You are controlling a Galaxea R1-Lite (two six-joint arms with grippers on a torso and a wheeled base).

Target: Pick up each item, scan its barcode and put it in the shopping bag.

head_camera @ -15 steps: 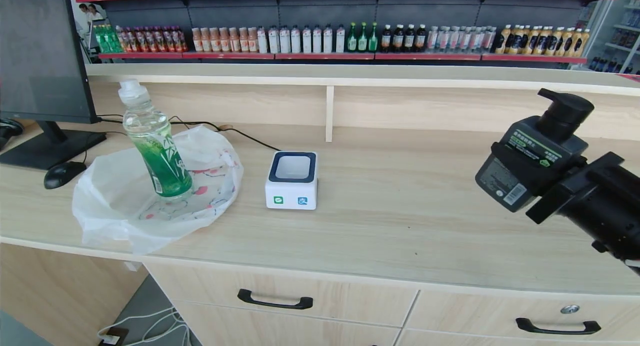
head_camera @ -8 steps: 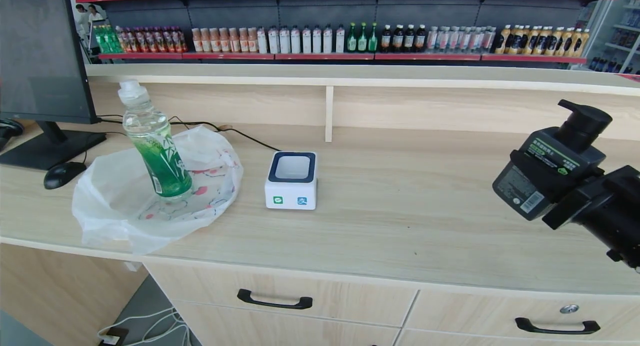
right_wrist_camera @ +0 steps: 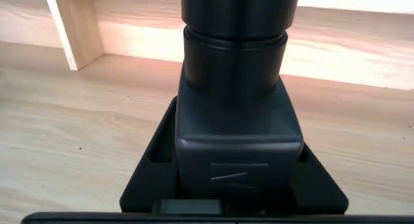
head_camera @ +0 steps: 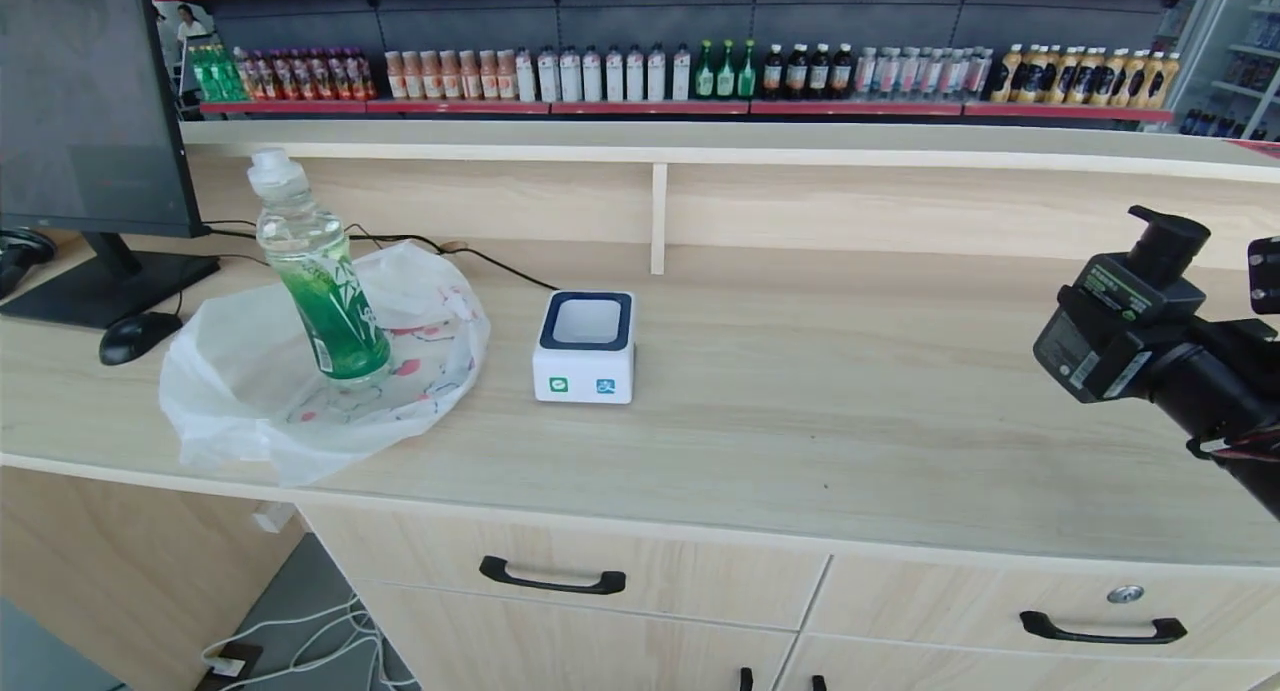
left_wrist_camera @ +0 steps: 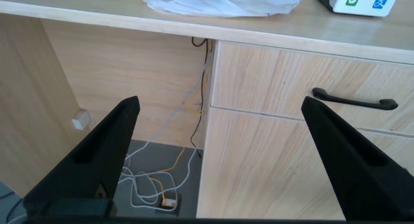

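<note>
The right gripper [head_camera: 1135, 349] is clamped on a dark pump bottle [head_camera: 1112, 316], held in the air over the right end of the counter [head_camera: 800, 411]. The bottle leans, its pump head pointing up toward the counter's back wall, and a barcode label shows on its lower face. In the right wrist view the two fingers [right_wrist_camera: 147, 182] press against either side of the bottle's square body [right_wrist_camera: 236, 140].

The left gripper [left_wrist_camera: 220, 107] is held higher than the counter top, out in front of its edge, with its jaws spread wide and nothing between them. A black drawer handle [left_wrist_camera: 354, 101] lies beyond it.

The white shopping bag [head_camera: 240, 421] lies spread open at the counter's left end, reaching its front edge. A clear bottle with a green label [head_camera: 320, 271] stands upright in the middle of the bag's plastic. The white scanner [head_camera: 585, 349] sits near the middle of the counter, just beside the bag and well apart from the pump bottle.

A monitor [head_camera: 80, 101] and a black mouse [head_camera: 138, 336] occupy the far left corner.
</note>
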